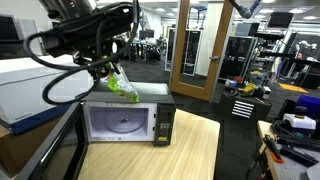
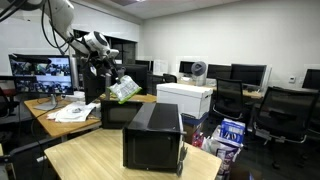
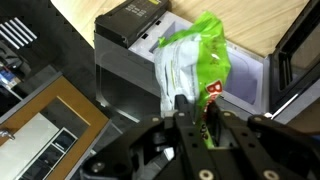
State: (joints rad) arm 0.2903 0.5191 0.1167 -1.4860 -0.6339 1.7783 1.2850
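Hand (image 3: 195, 108) squeezes a green bag (image 3: 195, 60) tight. Bag hangs in the air right over the microwave (image 1: 128, 120), which sits near a corner of the worktop (image 1: 190, 150).

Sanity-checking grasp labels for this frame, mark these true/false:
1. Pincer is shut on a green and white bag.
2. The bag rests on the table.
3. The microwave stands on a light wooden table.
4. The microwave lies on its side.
1. True. The pincer is clamped on the upper end of the green and white bag.
2. False. The bag hangs in the air above the microwave, touching only the pincer.
3. True. It sits at the far end of the wooden table.
4. False. It stands upright, front facing the camera in an exterior view.
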